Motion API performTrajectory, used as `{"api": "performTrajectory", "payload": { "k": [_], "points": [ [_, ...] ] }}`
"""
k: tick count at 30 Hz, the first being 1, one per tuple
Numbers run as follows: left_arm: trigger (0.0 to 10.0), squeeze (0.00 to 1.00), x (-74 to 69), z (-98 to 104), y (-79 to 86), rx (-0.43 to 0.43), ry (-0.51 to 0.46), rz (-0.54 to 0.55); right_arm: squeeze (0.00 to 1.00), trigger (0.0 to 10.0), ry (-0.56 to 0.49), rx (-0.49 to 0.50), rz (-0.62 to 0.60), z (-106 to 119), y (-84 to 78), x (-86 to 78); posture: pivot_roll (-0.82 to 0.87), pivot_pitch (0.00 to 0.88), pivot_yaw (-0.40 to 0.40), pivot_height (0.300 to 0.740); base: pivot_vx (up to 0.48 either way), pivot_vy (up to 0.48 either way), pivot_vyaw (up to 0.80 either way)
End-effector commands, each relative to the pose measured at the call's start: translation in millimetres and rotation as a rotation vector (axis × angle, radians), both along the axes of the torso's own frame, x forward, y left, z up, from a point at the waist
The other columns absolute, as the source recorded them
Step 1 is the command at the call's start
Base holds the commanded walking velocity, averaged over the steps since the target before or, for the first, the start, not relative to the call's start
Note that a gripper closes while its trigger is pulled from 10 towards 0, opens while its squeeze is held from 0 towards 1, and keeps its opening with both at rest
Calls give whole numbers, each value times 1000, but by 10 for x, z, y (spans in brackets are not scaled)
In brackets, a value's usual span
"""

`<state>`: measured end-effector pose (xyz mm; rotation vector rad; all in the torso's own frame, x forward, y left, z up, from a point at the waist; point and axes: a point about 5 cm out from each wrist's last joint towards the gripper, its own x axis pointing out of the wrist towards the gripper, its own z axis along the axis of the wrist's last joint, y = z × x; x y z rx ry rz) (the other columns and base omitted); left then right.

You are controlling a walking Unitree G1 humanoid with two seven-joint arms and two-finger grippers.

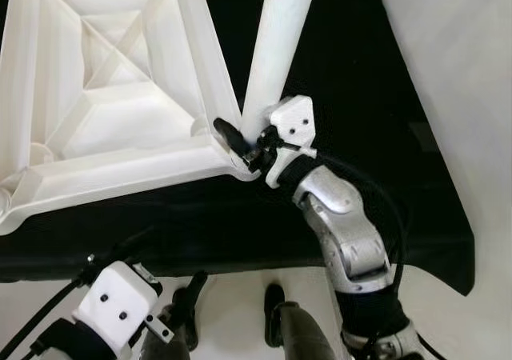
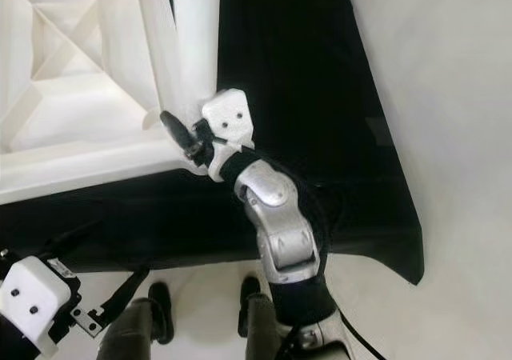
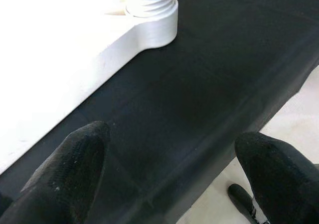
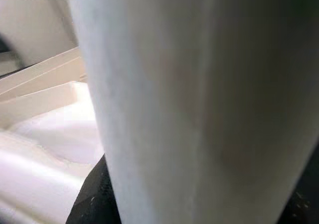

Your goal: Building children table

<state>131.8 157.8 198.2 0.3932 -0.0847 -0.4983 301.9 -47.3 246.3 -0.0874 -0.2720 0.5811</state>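
Observation:
A white plastic table top point(image 1: 104, 96) lies upside down on a black mat point(image 1: 360, 96), ribs facing up. A white round table leg point(image 1: 276, 40) stands in its near right corner. My right gripper point(image 1: 246, 140) is shut on the leg just above its base, with one black finger point(image 1: 228, 132) showing on the leg's left side. Up close, the leg point(image 4: 199, 104) sits right against the right wrist camera. My left gripper point(image 3: 172, 134) hangs open and holds nothing, low over the mat's near edge, short of the table top. A threaded leg end in its corner socket point(image 3: 149, 5) lies ahead of it.
The mat's near edge and right corner point(image 1: 456, 284) give way to pale floor point(image 1: 472, 56). My two feet point(image 1: 274, 300) stand on the floor just before the mat. Cables run off my left wrist point(image 1: 116, 300) at the lower left.

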Motion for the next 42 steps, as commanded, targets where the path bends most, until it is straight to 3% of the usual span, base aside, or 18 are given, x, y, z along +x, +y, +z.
{"api": "performTrajectory", "payload": {
  "k": [1, 9, 20, 21, 22, 31, 32, 33, 34, 42],
  "points": [
    [10000, 0, -11, -57, -2, -4, 30, 0, 0, 10000, 246, -56, -151, -450, -119, 78, -33, 428, -105, 740, 0, 0, 0],
    [10000, 0, -2, -59, -12, -4, 27, -1, 0, 10000, 291, -7, -225, -434, 164, -54, -31, 428, -107, 740, 0, 0, 0],
    [10000, 0, 5, -59, -18, -7, 20, 3, 0, 10000, 302, -45, -205, -424, 76, -53, -39, 429, -112, 740, 0, 0, 0],
    [10000, 0, 7, -60, -18, -7, 19, 4, 929, 10000, 297, -44, -191, -420, 67, -53, -41, 429, -115, 740, 0, 0, 0],
    [10000, 0, 8, -61, -18, -7, 19, 4, 1000, 10000, 296, -30, -178, -413, 59, -54, -41, 429, -115, 740, 0, 0, 0],
    [10000, 0, 15, -63, -16, -5, 18, 5, 1000, 10000, 217, 62, -51, -227, 57, -45, -42, 428, -113, 740, 0, 0, 0],
    [10000, 0, 16, -65, -16, -4, 17, 6, 192, 10000, 189, 68, -8, -177, 57, -33, -41, 426, -114, 740, 0, 0, 0],
    [10000, 0, 16, -65, -16, -4, 17, 6, 192, 10000, 189, 68, -8, -177, 57, -33, -41, 426, -114, 740, 0, 0, 0],
    [10000, 0, 17, -65, -15, -4, 17, 6, 0, 10000, 164, 65, 32, -133, 54, -18, -41, 426, -114, 740, 0, 0, 0],
    [10000, 0, 36, -72, -16, -2, 13, 9, 0, 10000, 5, -58, 392, 287, -48, 277, -38, 414, -124, 740, 0, 0, 0]
  ]
}}
